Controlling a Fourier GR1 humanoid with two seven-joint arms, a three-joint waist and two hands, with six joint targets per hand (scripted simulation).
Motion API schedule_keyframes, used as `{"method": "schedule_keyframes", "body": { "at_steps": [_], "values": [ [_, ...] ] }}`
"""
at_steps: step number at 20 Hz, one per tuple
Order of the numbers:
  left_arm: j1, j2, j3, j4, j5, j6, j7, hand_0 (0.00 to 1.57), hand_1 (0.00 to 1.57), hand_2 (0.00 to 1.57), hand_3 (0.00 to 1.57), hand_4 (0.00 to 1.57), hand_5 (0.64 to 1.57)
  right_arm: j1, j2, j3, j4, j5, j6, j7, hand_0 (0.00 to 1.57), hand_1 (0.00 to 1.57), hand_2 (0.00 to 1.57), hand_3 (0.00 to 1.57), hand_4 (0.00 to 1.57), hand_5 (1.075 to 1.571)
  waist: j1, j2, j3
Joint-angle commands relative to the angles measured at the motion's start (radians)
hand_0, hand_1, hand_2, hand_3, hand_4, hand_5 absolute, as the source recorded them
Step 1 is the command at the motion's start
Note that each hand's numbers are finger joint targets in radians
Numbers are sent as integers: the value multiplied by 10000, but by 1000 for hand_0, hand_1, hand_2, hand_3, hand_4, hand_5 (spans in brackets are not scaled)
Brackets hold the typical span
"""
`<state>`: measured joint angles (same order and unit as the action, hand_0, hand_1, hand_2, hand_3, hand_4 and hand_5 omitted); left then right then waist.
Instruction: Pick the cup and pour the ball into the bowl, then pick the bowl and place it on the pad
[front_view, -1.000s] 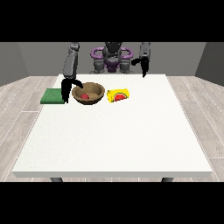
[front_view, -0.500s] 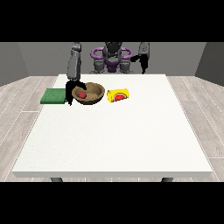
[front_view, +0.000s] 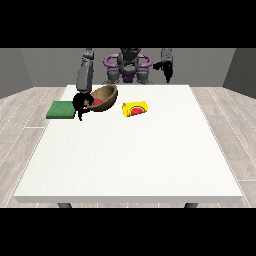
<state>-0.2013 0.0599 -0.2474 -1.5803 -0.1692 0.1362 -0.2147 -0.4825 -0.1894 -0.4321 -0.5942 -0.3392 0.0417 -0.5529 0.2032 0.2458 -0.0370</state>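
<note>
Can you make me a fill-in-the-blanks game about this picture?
1. The bowl is tilted and held by the hand at the view's ____.
2. The ball inside the bowl is ____ in colour.
3. The yellow cup lies on its ____ on the table.
4. The green pad has ____ on it.

Missing words: left; red; side; nothing

The bowl (front_view: 106, 96) looks like brown wood, the table (front_view: 135, 155) is matt white, and the green pad (front_view: 61, 109) looks soft.
</note>
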Motion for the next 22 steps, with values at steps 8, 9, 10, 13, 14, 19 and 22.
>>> {"method": "schedule_keyframes", "body": {
  "at_steps": [8, 9, 10, 13, 14, 19, 22],
  "values": [
    [992, 261, 676, 875, 727, -495, 98, 0, 0, 0, 0, 1143, 1358, -450, -1397, 258, 219, 12, -1356, 3677, 1571, 1571, 1571, 1468, 934, 1501, -635, -1775, 359],
    [862, 210, 607, 967, 477, -325, -166, 0, 0, 0, 0, 1146, 1354, -680, -1796, 79, 209, -152, -1158, 3793, 1571, 1571, 1571, 1351, 943, 1501, -785, -1391, 363],
    [837, 9, 654, 987, 391, -33, -468, 0, 0, 0, 0, 1148, 1357, -779, -2317, 5, 204, -240, -673, 3987, 1571, 1571, 1571, 1270, 931, 1499, -856, -1157, 366],
    [653, 247, 1218, 1752, 694, -347, -415, 0, 0, 0, 0, 1159, 1356, -1026, -2209, 325, -107, -138, -1125, 4750, 1571, 1571, 1571, 1215, 933, 1503, -1252, -1657, 366],
    [848, 392, 888, 616, 578, -450, 78, 0, 0, 0, 0, 1159, 1357, -628, -3196, -287, 373, -520, -207, 4528, 1571, 1571, 1571, 1167, 949, 1494, -887, -1462, 377],
    [1343, -96, 928, 1709, 493, -311, -731, 0, 0, 0, 0, 1165, 1345, -238, -2619, 312, -142, -214, -828, 4681, 1571, 1571, 1571, 1295, 962, 1498, -1326, -2055, 369],
    [1129, -512, 854, 2453, 189, 71, -1135, 0, 0, 0, 0, 1176, 1347, -474, -2866, 322, -392, -422, -626, 5347, 1571, 1571, 1571, 1295, 962, 1498, -1566, -1947, 368]
  ]
}}
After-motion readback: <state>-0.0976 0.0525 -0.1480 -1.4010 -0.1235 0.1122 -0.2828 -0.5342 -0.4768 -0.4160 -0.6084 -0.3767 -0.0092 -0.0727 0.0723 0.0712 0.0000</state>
